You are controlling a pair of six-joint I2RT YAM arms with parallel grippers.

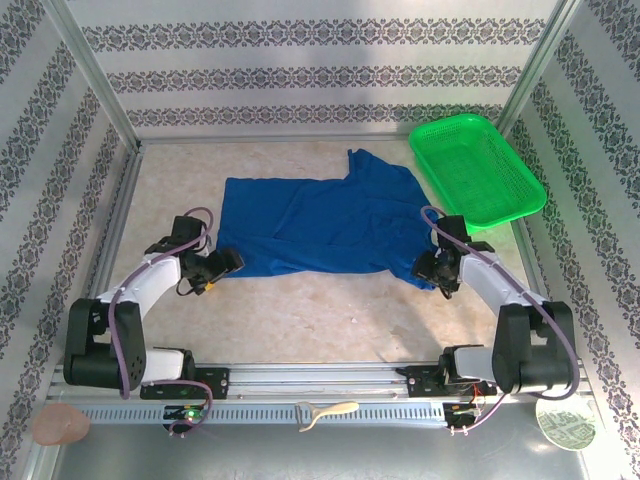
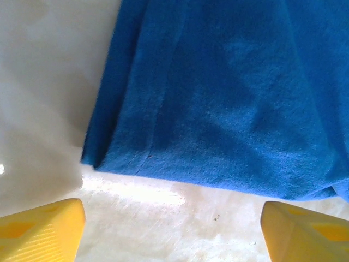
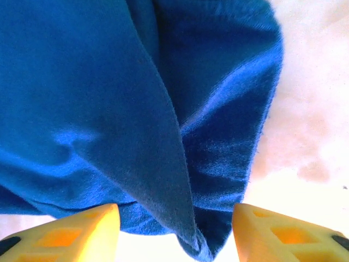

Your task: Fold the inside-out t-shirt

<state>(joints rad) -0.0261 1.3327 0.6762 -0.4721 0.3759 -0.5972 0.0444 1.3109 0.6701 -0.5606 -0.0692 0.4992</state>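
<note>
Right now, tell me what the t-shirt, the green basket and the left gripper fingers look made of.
T-shirt: soft knit fabric, likely cotton; matte with a fuzzy nap, draping in folds.
Green basket: probably plastic; slightly glossy, moulded mesh of small holes.
Left gripper fingers: hard yellow plastic, it seems; smooth blocks with fine ridges on one face.

T-shirt: blue cloth, matt, soft and finely fuzzy knit, stitched seam seen along fold. Table: pale mottled top, smooth, slight sheen noted under glare. Basket: green plastic mesh, glossy. Fingers of left gripper and right gripper: yellow plastic, matt, moulded recesses seen. Rail at near edge: bare metal, dull shine. Walls: printed patterned sheet, matt.
</note>
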